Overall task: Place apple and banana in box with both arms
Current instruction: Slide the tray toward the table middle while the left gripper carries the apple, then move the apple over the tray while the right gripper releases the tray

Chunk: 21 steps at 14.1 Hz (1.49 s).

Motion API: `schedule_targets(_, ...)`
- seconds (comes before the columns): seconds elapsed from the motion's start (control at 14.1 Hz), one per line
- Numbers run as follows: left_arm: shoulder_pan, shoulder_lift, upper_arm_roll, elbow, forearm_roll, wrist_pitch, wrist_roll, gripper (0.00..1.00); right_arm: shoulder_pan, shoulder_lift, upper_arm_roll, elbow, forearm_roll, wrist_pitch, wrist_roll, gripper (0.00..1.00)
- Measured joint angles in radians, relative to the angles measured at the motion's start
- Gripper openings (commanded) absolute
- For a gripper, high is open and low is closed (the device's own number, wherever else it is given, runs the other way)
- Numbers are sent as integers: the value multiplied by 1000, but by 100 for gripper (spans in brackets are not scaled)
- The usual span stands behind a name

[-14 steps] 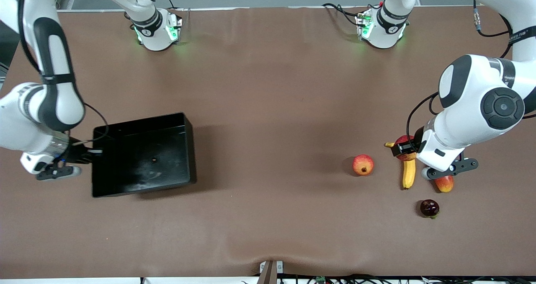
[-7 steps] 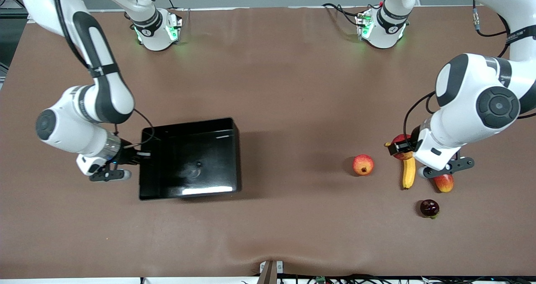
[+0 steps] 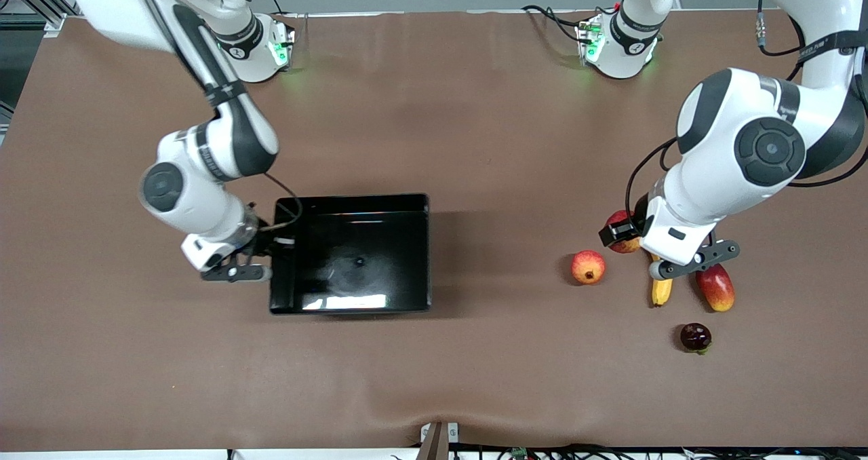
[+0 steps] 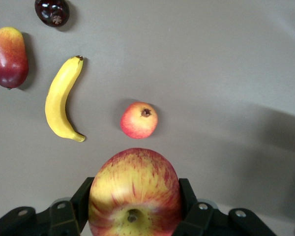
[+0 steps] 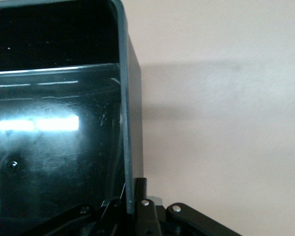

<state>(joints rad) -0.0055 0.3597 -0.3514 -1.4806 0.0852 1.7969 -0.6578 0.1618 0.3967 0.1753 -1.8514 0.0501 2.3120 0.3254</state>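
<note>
My left gripper [image 3: 618, 233] is shut on the apple [image 3: 624, 242] and holds it above the table beside the banana [image 3: 661, 288], whose upper part the hand hides. In the left wrist view the red apple with yellow streaks [image 4: 134, 189] sits between the fingers of my left gripper [image 4: 134, 199], and the whole banana [image 4: 61, 101] lies on the table below. My right gripper [image 3: 274, 241] is shut on the wall of the black box [image 3: 424, 250] at the box's end toward the right arm. In the right wrist view my right gripper [image 5: 132, 196] pinches that thin wall [image 5: 130, 123].
A round red-orange fruit with a crown nub [image 3: 588, 267] lies between the box and the banana. A red-yellow mango [image 3: 715, 288] and a dark purple fruit [image 3: 695, 336] lie near the banana, the dark one nearest the front camera. All three show in the left wrist view.
My right gripper has carried the box above the table toward the left arm's end, to near the middle. My left gripper has moved with the apple toward the round red-orange fruit.
</note>
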Motion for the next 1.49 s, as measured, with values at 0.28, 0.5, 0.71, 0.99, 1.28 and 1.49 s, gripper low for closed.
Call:
schedule_targets(0.28,-3,-2,-40,10,-1,-7,-93,0,4,3,148,0,-134,31,243,0)
schedule_targets(0.5,-9,-2,-60,10,-1,-9,-135,0,8,39,229,-4,-173,104,345,0)
schedule_targets(0.71,-16,-2,-61,9,-1,-12,-150,0,31,89,255,-4,-199,132,413,0)
schedule_targets(0.99,-44,3,-61,9,-1,-13,-190,0,92,135,260,12,-372,140,645,0)
schedule_targets(1.28,-82,8,-61,14,-1,-13,-245,0,136,203,289,39,-495,143,806,0)
schedule_targets(1.49,-115,17,-61,16,-1,-10,-301,0,138,238,297,57,-521,159,810,0)
